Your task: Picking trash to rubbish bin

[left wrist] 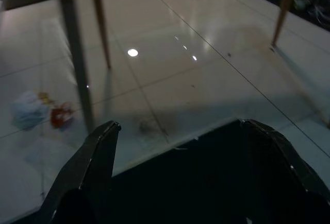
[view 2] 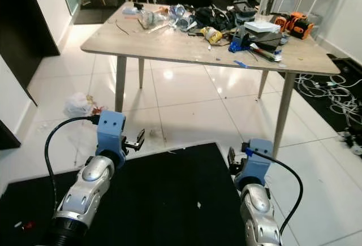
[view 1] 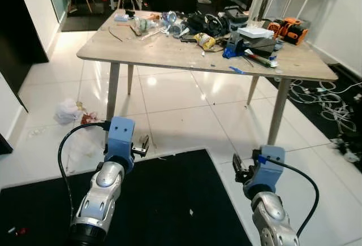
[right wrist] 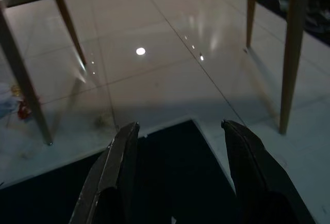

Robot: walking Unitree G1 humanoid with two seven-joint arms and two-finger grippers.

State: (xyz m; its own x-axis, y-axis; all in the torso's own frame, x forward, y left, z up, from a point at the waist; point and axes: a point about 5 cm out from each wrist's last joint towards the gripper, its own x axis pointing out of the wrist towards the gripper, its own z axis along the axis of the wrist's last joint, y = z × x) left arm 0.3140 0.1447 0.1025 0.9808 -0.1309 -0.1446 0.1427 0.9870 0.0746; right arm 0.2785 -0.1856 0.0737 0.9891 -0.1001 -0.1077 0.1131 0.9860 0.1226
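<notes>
A crumpled white bag (view 1: pixel 69 110) with a small red scrap (view 1: pixel 89 119) beside it lies on the white tile floor, by the table's near left leg. The left wrist view shows the same bag (left wrist: pixel 30 109) and scrap (left wrist: pixel 62 116) ahead of the fingers. My left gripper (view 1: pixel 143 143) is held high over the edge of the black mat (view 1: pixel 169 201), open and holding nothing, about a metre short of the trash. My right gripper (view 1: pixel 238 167) hovers over the mat's right edge, also open and holding nothing.
A wooden table (view 1: pixel 169 51) on thin legs stands ahead, cluttered with tools, bottles and wrappers. Cables (view 1: pixel 322 96) lie tangled on the floor at the right, with shelving behind them. Chairs and a dark doorway are at the back left.
</notes>
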